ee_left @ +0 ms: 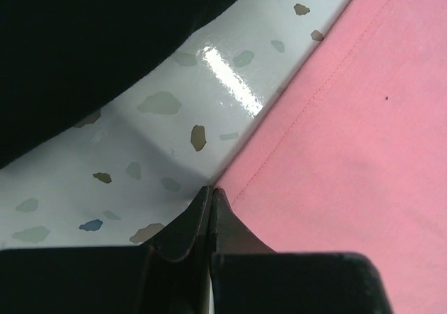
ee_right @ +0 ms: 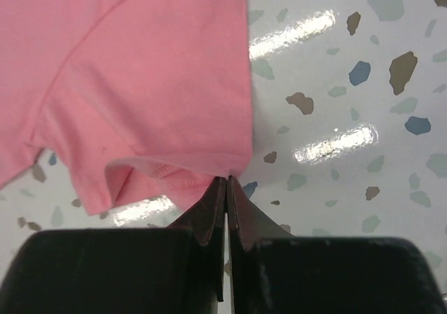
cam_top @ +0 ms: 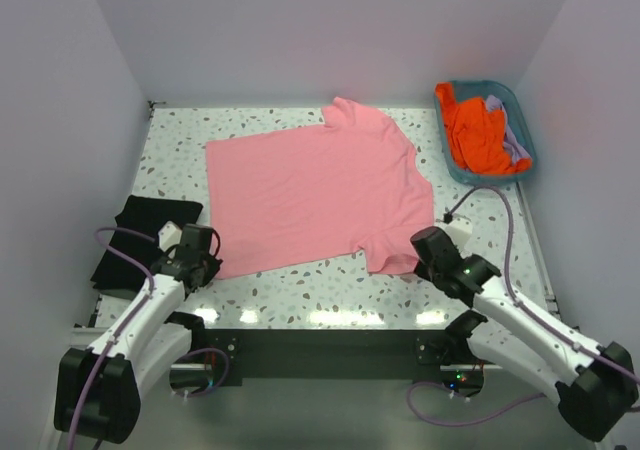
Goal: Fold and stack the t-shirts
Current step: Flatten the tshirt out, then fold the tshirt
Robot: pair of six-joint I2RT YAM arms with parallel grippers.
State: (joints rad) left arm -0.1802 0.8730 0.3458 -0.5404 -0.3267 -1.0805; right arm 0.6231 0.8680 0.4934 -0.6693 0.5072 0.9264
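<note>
Speckled white tabletop [cam_top: 300,290] carries a salmon-pink fabric t-shirt [cam_top: 310,190] mid-frame (spread flat). The left gripper [ee_left: 211,194] and right gripper [ee_right: 227,183] are both pressed together at its lower corners.

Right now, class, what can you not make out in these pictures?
- Wrist views: whether the shut left gripper or right gripper has caught the pink shirt; their own tips hide the contact.
- Top view: the lavender shirt, mostly buried under the orange shirt in the basket.
- Black shirt: partly covered by the left arm in the top view, cut off by the frame in the left wrist view.
</note>
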